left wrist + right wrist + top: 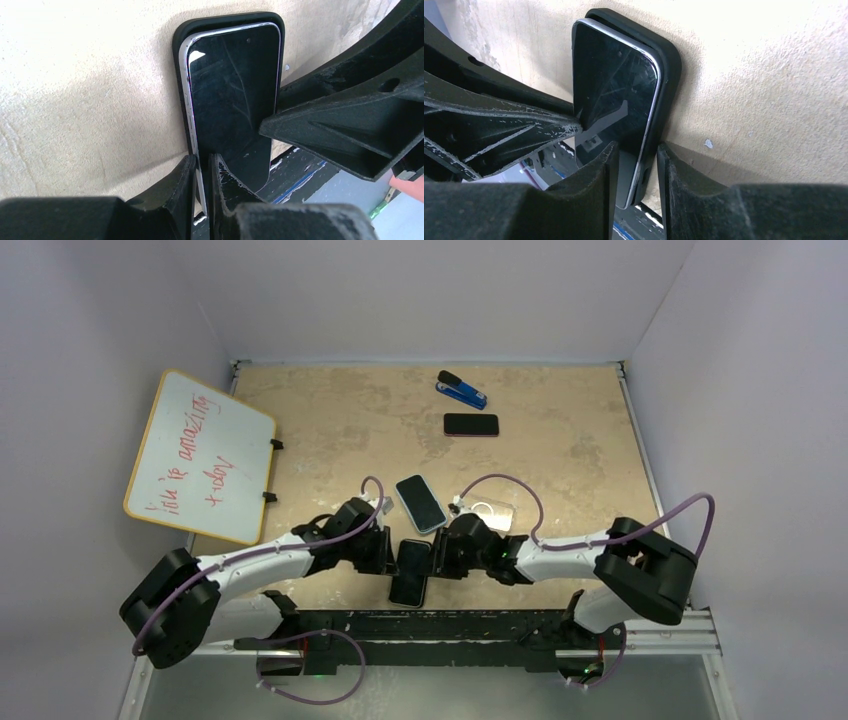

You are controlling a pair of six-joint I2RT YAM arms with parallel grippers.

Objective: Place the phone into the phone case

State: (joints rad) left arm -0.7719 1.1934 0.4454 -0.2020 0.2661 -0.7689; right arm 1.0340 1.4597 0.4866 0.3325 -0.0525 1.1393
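A phone with a dark screen and silver rim lies partly in a black phone case at the table's near edge, its left rim raised above the case wall. My left gripper is shut on the phone's left rim. From the other side, my right gripper straddles the phone and the case; one finger is on the screen, and a thin gap is left at the case's back. In the top view the phone sits between the left gripper and the right gripper.
Another phone lies just beyond the grippers, with a clear case to its right. A black phone and a blue stapler lie farther back. A whiteboard leans at the left wall. The table's front rail is right below.
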